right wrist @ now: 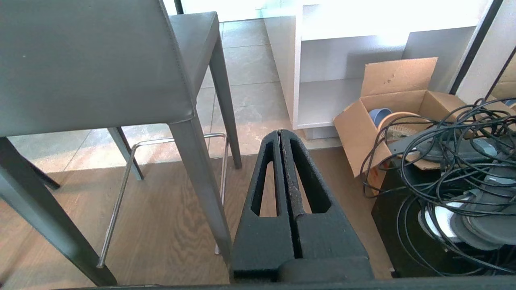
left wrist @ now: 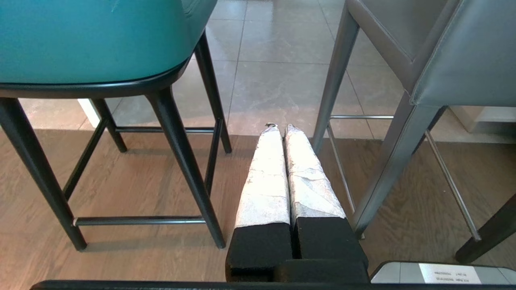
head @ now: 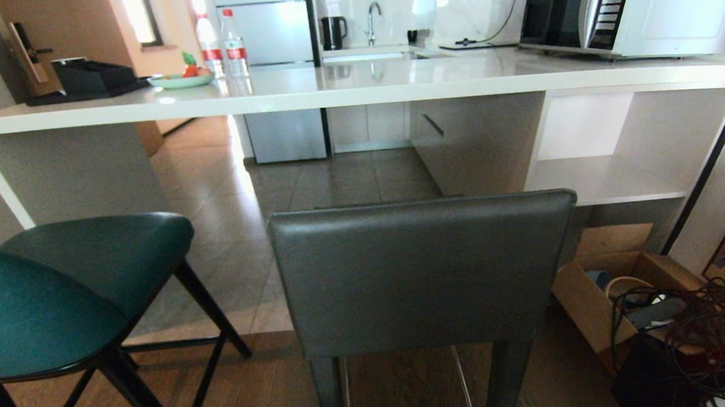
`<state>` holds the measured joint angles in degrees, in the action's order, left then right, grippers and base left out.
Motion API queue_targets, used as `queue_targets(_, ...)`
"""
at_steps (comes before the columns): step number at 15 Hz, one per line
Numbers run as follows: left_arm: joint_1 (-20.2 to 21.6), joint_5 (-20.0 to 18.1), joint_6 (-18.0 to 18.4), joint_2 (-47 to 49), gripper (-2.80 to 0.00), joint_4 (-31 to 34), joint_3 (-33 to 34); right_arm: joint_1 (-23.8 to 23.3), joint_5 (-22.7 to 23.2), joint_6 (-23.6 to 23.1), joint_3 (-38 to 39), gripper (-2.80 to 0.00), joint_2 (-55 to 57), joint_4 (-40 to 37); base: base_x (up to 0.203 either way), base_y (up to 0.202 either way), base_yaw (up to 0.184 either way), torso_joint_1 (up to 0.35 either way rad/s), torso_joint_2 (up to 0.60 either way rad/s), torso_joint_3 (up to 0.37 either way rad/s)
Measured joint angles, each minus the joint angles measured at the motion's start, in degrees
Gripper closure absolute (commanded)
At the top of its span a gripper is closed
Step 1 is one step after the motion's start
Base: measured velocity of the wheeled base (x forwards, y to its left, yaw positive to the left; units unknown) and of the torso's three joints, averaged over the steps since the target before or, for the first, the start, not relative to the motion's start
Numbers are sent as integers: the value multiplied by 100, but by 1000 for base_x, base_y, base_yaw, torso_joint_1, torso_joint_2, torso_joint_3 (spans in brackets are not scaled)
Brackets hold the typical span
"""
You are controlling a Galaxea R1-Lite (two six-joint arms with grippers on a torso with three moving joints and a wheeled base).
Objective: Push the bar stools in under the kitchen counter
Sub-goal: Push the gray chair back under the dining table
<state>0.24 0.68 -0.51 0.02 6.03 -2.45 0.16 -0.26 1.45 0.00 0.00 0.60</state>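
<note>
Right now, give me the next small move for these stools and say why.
Probably raise the right gripper, fingers shut, to the grey stool backrest and nudge forward: it stands directly ahead, short of the kitchen counter. The teal stool also remains out.

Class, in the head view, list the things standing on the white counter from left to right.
Black tray → green plate → two water bottles → microwave, all on the kitchen counter.

A curved teal leather stool on thin black legs stands upright left of a boxy dark-grey leather stool with grey legs. Both sit short of the long glossy white stone surface, not tucked under.
</note>
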Motion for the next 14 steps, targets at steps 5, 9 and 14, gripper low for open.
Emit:
queue_targets(5,0,-1,4,0,0,-2,0,0,-1,4,0,0,0,0,62,0,0,-1,2,2)
queue_targets(9,0,-2,2,0,0,-5,0,0,-1,4,0,0,0,-4,128,0,-1,4,0,1)
queue_targets(14,-9,-2,-6,0,0,-9,0,0,-1,-5,0,0,0,0,0,0,0,0,0,0)
